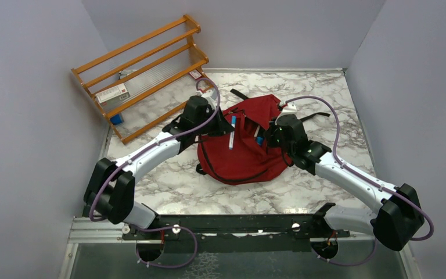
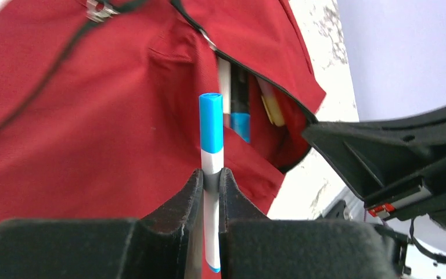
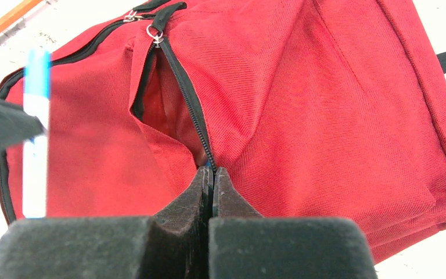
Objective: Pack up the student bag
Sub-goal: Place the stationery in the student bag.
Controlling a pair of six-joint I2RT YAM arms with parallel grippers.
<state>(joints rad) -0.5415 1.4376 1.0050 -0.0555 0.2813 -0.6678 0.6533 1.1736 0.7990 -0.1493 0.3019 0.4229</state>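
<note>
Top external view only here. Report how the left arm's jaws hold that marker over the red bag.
Observer: The left jaws pinch the white felt-tip marker with a blue cap on its white barrel, just below the cap, which points away from the dark red fabric backpack.
Operator: Now tell me what the right jaws are doing.
Observer: The right jaws are shut on the black zipper edge of the backpack's open pocket.
Operator: Check inside that pocket.
Observer: The left wrist view shows a blue-and-black pen and a yellowish stick-shaped item already inside.
</note>
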